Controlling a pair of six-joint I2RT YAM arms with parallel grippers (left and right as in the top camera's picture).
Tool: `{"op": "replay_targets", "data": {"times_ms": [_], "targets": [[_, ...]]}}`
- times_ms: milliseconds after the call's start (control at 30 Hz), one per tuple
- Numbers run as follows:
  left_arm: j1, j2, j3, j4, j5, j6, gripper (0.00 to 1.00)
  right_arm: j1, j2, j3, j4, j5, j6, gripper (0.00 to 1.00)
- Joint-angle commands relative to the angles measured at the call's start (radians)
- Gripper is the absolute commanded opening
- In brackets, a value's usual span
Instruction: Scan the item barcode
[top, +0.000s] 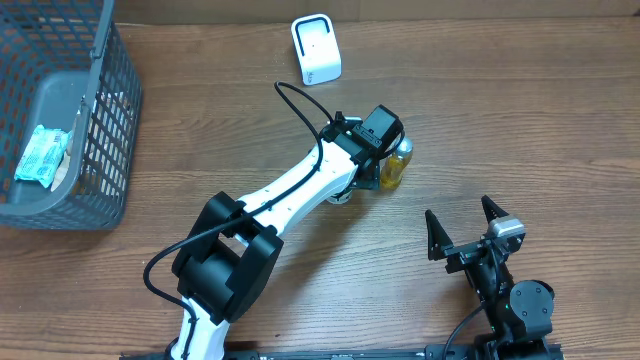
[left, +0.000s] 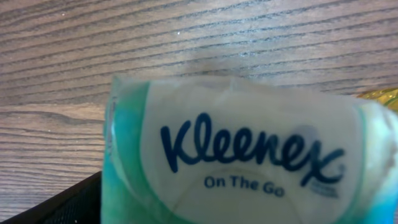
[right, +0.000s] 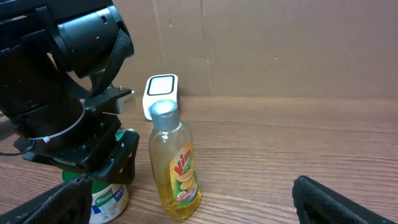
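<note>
While the left gripper (right: 106, 177) hangs right over the Kleenex pack (left: 236, 162), I honestly can't tell if it's pinching it or not. The pack fills most of the lower part of the left wrist view and only 1 black finger (left: 59, 205) peeks in at the bottom left corner. The right gripper (top: 460, 212) is parked near the front edge, jaws spread wide, nothing in them.

The pack is mid-table under that left gripper, just beside a Vim dish soap bottle (right: 174, 168), which stands upright with yellow liquid and a grey cap. The white barcode scanner (top: 315, 48) stands well apart from both, toward the far edge of the wooden table (top: 520, 100).

There's only 1 container: a grey mesh basket (top: 115, 110) at the left side, with 1 teal-and-white packet (top: 40, 155) lying in it.

Looks-wise, the pack is soft plastic with a white front and teal-green sides. It has the blue Kleenex logo slanting across and "On The Go" under it. No barcode shows on the face that's visible.
</note>
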Motion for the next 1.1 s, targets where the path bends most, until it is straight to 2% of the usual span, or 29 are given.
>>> {"op": "replay_targets", "data": {"times_ms": [0,267,467,567,767,833,1067], "targets": [[0.006,-0.010,0.013,-0.002,0.028,0.048,0.91,0.000,-0.002,-0.005,0.005,0.008,0.003,1.00],[0.053,-0.048,0.117,-0.052,0.127,0.121,0.91,0.000,-0.002,-0.005,0.005,0.008,0.003,1.00],[0.070,-0.045,0.123,-0.058,0.129,0.122,0.91,0.000,-0.002,-0.005,0.005,0.008,0.002,1.00],[0.070,-0.045,0.123,-0.053,0.130,0.122,0.79,0.000,-0.002,-0.005,0.005,0.008,0.002,1.00],[0.070,-0.045,0.123,-0.054,0.130,0.139,0.62,0.000,-0.002,-0.005,0.005,0.008,0.003,1.00],[0.070,-0.045,0.123,-0.054,0.129,0.156,0.52,0.000,-0.002,-0.005,0.005,0.008,0.003,1.00],[0.077,-0.064,0.126,-0.047,0.129,0.170,0.50,0.000,-0.002,-0.005,0.005,0.008,0.002,1.00]]}}
